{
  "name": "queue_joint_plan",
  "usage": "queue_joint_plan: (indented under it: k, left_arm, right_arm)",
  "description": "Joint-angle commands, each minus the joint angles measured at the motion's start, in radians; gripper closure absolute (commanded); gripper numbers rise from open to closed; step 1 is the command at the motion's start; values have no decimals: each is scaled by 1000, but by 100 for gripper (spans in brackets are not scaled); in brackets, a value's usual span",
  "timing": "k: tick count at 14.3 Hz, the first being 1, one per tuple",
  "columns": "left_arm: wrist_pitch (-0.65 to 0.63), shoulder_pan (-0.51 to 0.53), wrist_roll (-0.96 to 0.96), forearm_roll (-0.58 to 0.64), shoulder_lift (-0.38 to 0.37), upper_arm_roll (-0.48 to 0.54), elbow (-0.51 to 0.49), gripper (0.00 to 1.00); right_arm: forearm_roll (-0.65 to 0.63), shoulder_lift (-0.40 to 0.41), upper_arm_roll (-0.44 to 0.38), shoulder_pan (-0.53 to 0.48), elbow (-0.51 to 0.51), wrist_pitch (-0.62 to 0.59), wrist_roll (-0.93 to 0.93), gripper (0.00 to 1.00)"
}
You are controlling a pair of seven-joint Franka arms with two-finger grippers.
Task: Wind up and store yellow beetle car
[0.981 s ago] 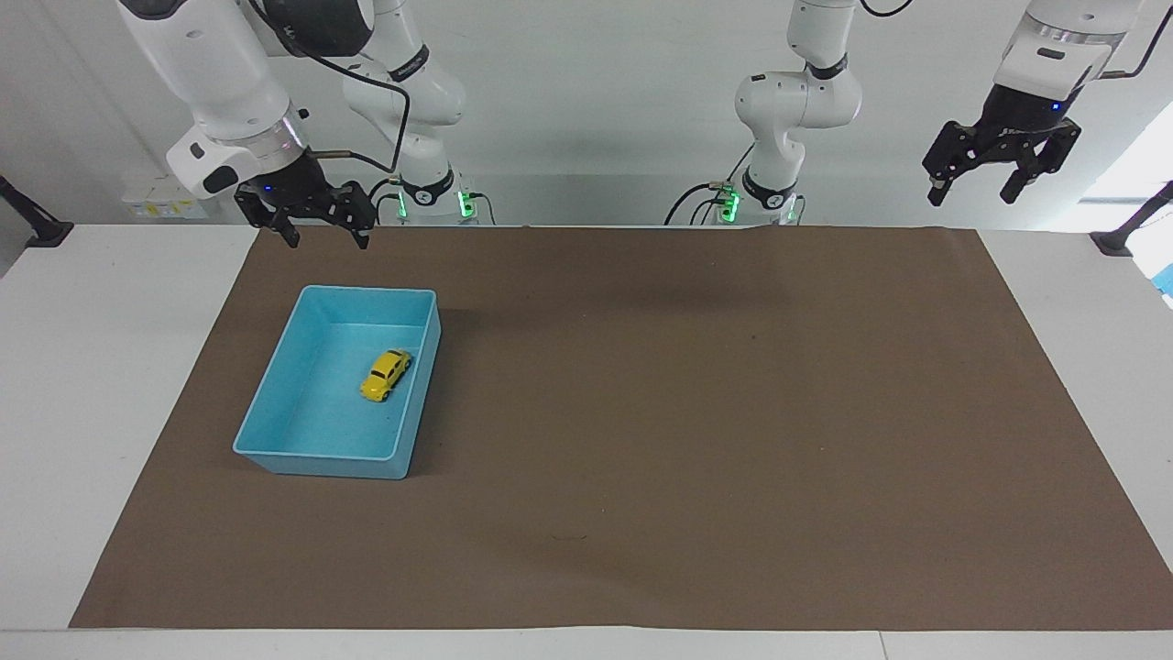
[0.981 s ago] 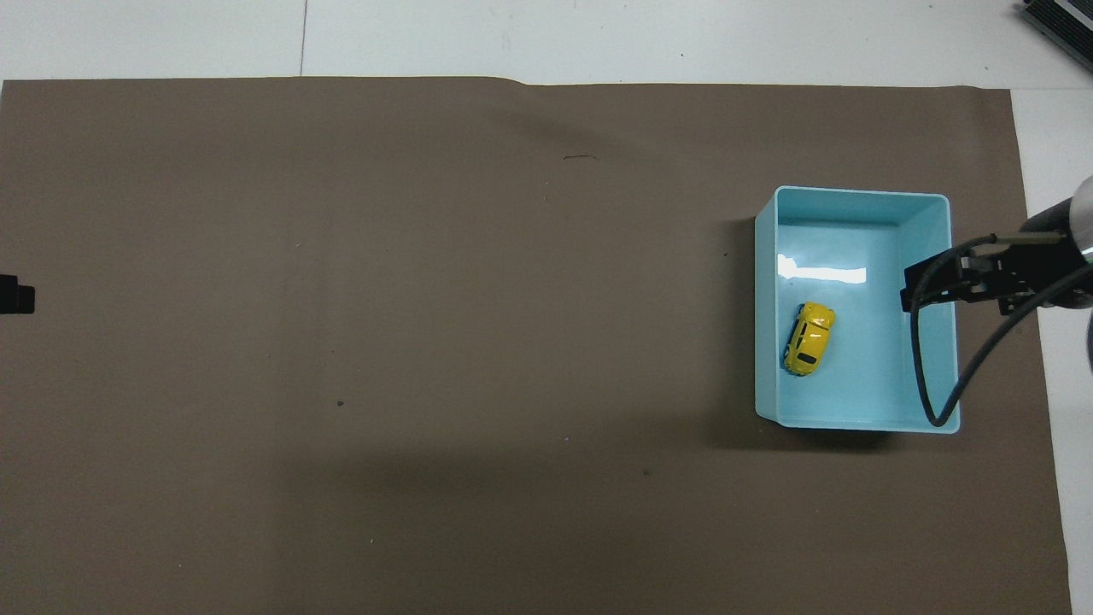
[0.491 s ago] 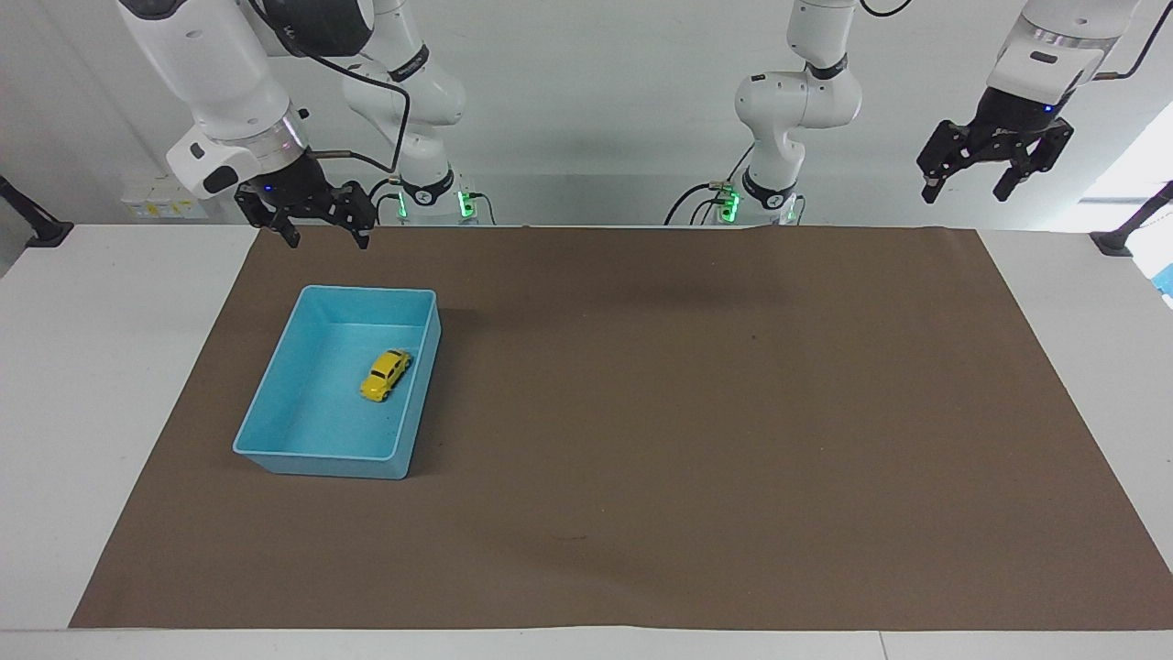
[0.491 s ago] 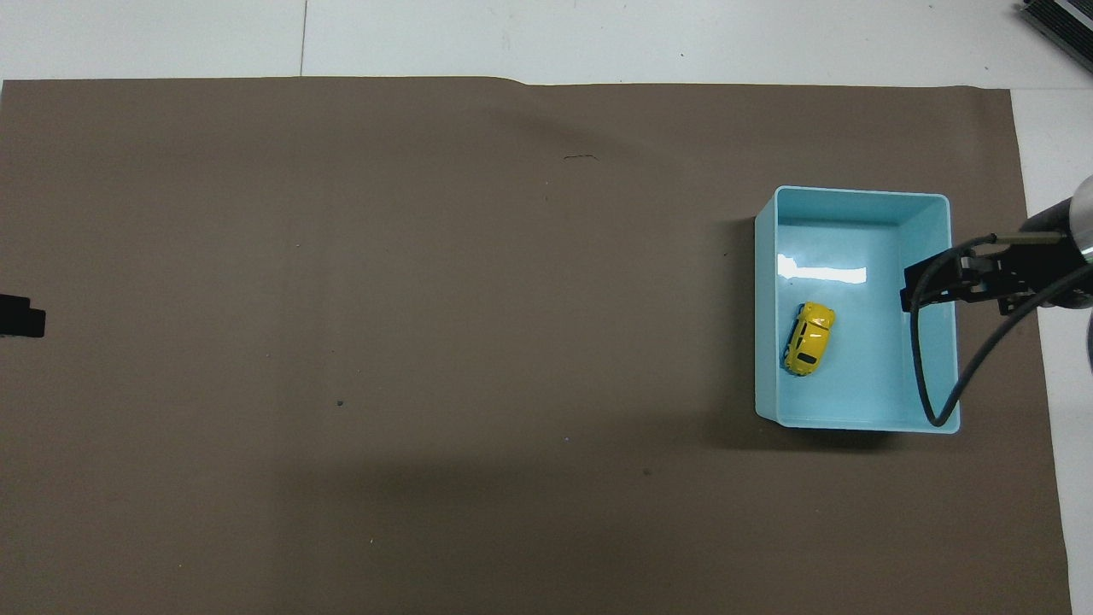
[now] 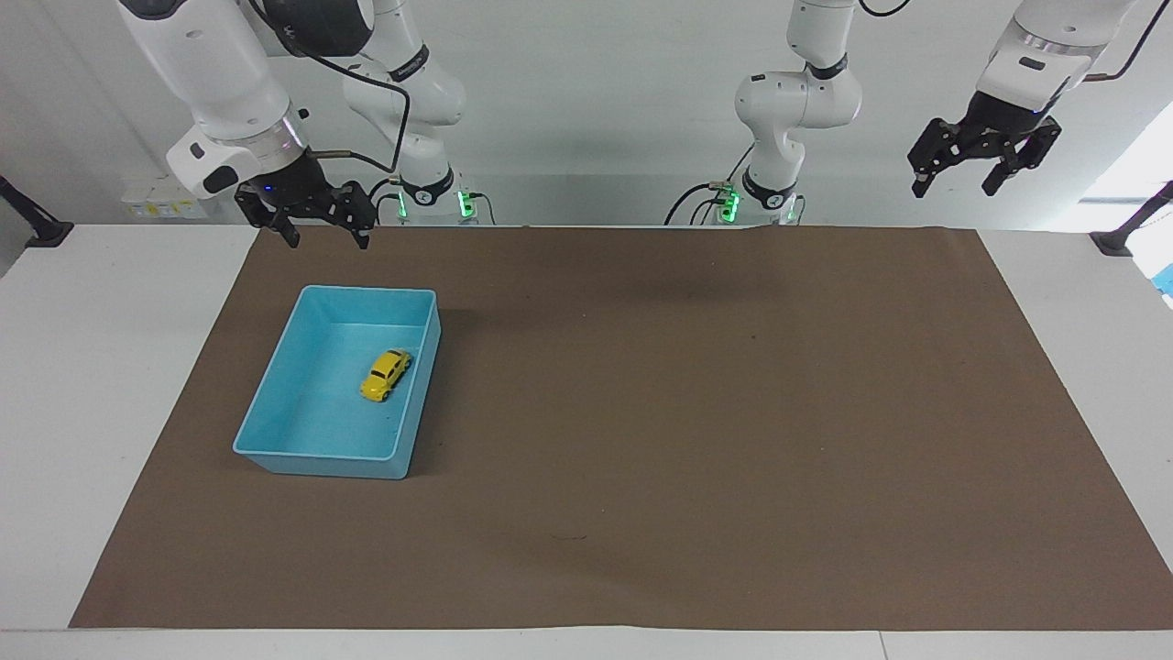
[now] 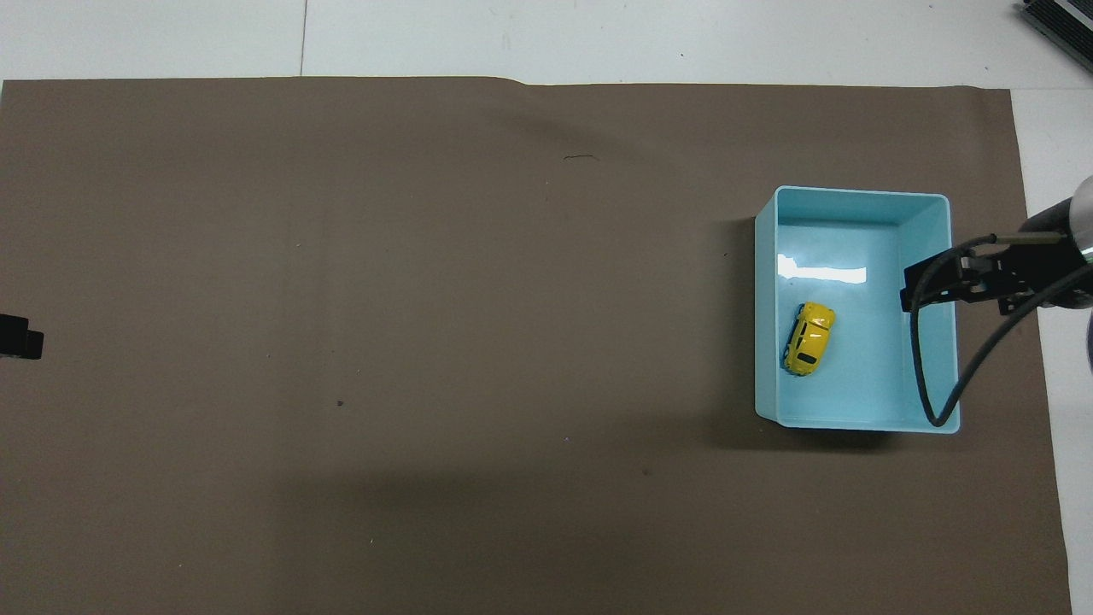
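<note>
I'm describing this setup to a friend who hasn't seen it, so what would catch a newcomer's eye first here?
The yellow beetle car stands out first, lying inside the blue bin on the brown mat, toward the right arm's end of the table. Both claws hang open and empty: the right claw above the mat's edge near the bin, the left claw raised high at the other end.

Tiny yellow beetle car [image 5: 385,375] sits upright inside the blue bin [image 5: 275,408]
</note>
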Motion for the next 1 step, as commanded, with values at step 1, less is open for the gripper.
queue_joint_plan:
  k: [1]
  left_arm:
    - [-13, 8, 9, 5, -17, 3, -7, 0]
  right_arm:
    - [17, -11, 1, -8, -3, -7, -24, 0]
